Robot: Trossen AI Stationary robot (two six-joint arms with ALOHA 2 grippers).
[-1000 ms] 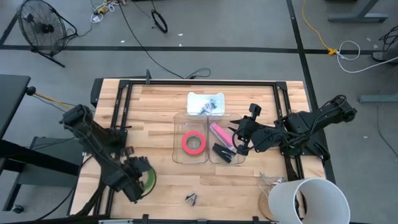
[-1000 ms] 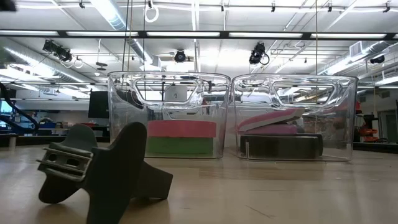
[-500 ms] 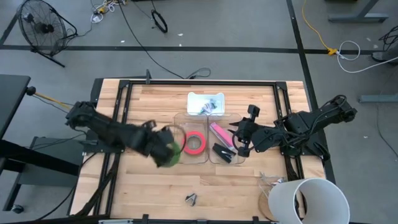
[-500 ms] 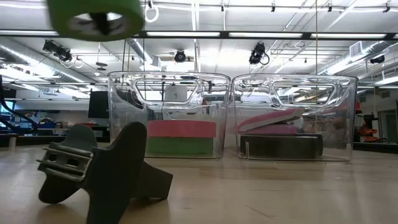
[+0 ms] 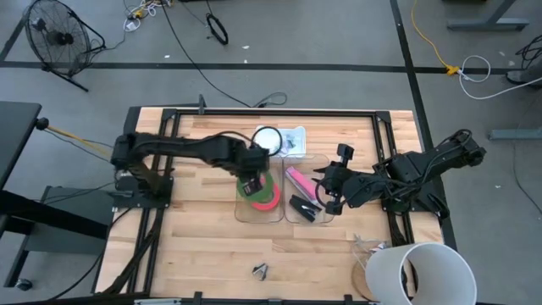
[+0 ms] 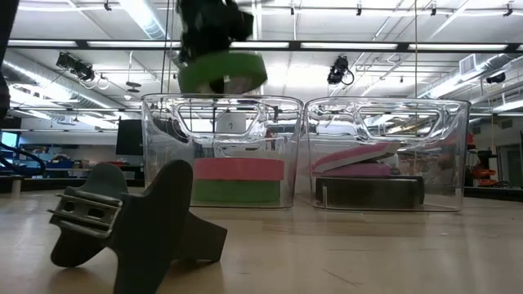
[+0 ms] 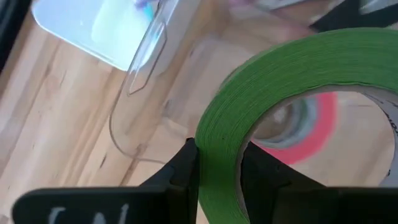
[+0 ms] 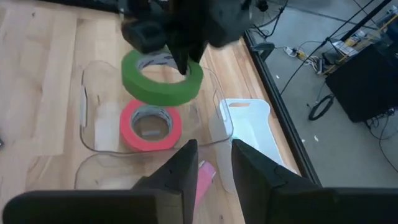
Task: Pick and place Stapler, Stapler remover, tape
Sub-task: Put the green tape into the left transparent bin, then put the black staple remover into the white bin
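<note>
My left gripper [image 5: 251, 178] is shut on a green tape roll [image 5: 257, 185] and holds it over the left clear bin [image 5: 244, 212]. The roll also shows in the low view [image 6: 222, 73] and the right wrist view [image 8: 163, 78]. A red tape roll [image 5: 269, 198] lies flat on another green roll in that bin. The right clear bin [image 5: 326, 216] holds a pink stapler [image 5: 298, 180] and a black one [image 5: 303, 208]. A dark staple remover [image 5: 260, 271] rests on the table near its near edge. My right gripper [image 5: 324, 193] is open and empty over the right bin. My left gripper pinches the green roll's wall [image 7: 214, 140], one finger [image 7: 183, 171] outside the ring and one [image 7: 264, 177] inside its hole. The fingers come from above, pointing down. The roll hangs about level, slightly tilted, lifted clear above the bin and the red roll.
A white tray [image 5: 268, 149] with small items stands behind the bins. A large white cylinder [image 5: 419, 271] stands at the near right corner. A black frame [image 5: 169, 114] runs along the table's edges. Bare wood lies left of the bins.
My left gripper has carried the green tape roll up from the table's near left corner toward the right and far side. It now holds the roll over the left bin, lower than half a second ago. It has stayed shut on the roll.
</note>
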